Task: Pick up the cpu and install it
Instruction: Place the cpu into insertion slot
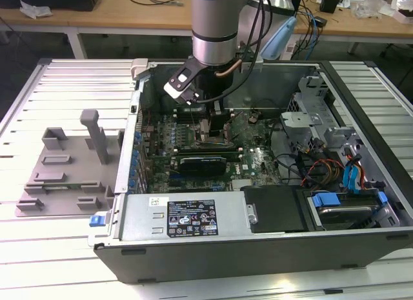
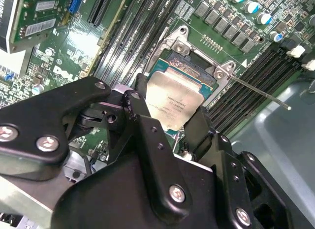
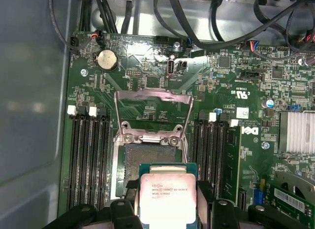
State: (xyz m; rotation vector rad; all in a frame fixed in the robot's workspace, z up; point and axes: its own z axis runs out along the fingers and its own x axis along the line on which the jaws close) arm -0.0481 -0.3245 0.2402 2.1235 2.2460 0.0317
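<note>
The gripper [image 2: 170,113] is closed partway, its two black fingers [image 2: 137,102] bearing on opposite edges of the cpu [image 2: 173,102]; the cpu is held flat between the fingertips, silver top facing the wrist cameras, as both wrist views show [image 3: 167,197]; directly beneath the gripper lies the open socket [image 3: 149,162] on the green motherboard [image 3: 231,76]; the cpu is not seated in it; the load plate [image 3: 152,98] stands raised beyond the socket; memory slots [image 3: 88,155] flank the socket on both sides; in the exterior view the gripper [image 1: 213,121] is lowered inside the computer case [image 1: 258,242].
</note>
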